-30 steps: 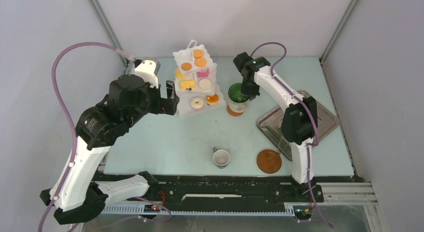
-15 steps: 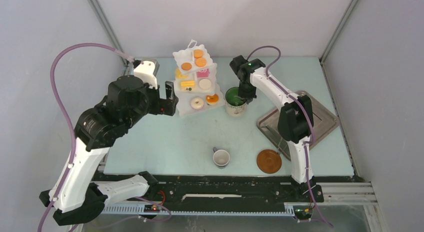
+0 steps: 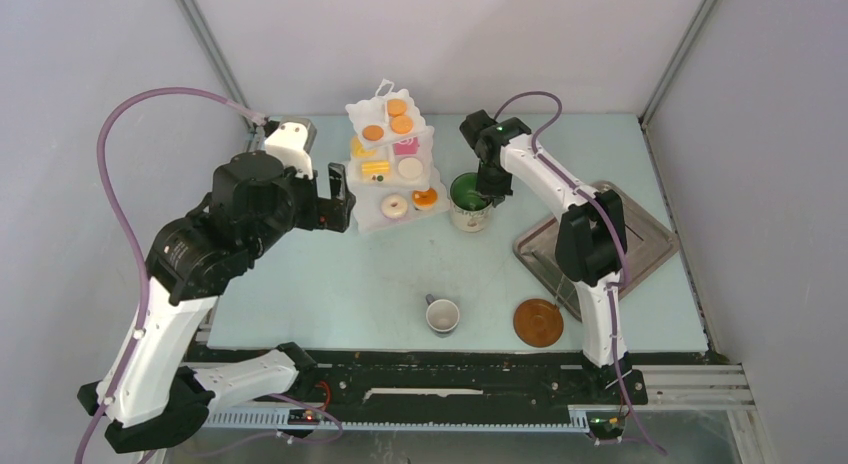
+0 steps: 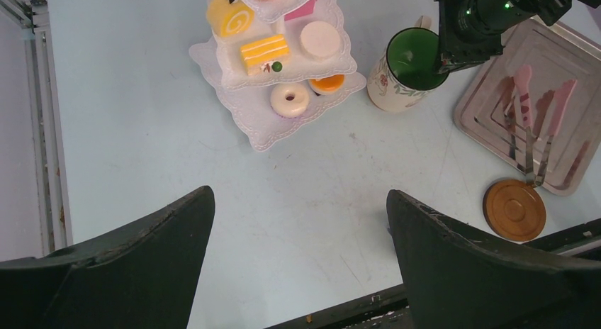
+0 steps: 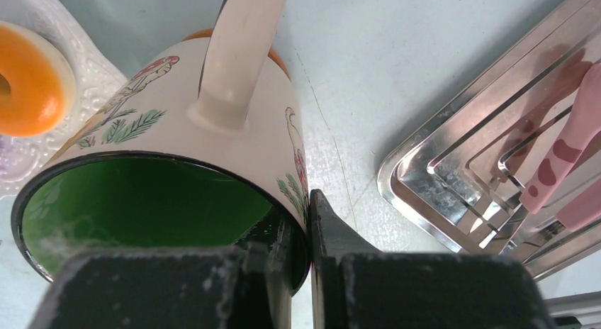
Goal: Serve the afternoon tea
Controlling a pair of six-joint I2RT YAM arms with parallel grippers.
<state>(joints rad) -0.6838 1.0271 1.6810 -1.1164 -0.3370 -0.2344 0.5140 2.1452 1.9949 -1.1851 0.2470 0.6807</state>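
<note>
The white three-tier stand (image 3: pixel 365 220) holds the toy pastries: orange rounds on top, a yellow wedge, a white doughnut (image 3: pixel 394 206). The green-lined mug (image 3: pixel 470 200) stands just right of the stand. My right gripper (image 3: pixel 489 185) is shut on the mug's rim (image 5: pixel 306 208), one finger inside and one outside. An orange round (image 5: pixel 25 81) lies beside the mug on the stand's bottom tier. The white cup (image 3: pixel 443 315) and the brown saucer (image 3: pixel 538 322) sit apart near the front edge. My left gripper (image 3: pixel 342 196) is open and empty, left of the stand, high over the table (image 4: pixel 299 194).
The grey metal tray (image 3: pixel 640 246) lies at the right with the pinkish tongs (image 4: pixel 528 109) in it, close to the mug (image 4: pixel 404 70). The saucer (image 4: pixel 514 210) sits just in front of the tray. The table's edge rail runs along the left side (image 4: pixel 42 130).
The right gripper has lowered the mug a little. The mug came down over the orange coaster that showed beneath it. The left arm barely moved.
</note>
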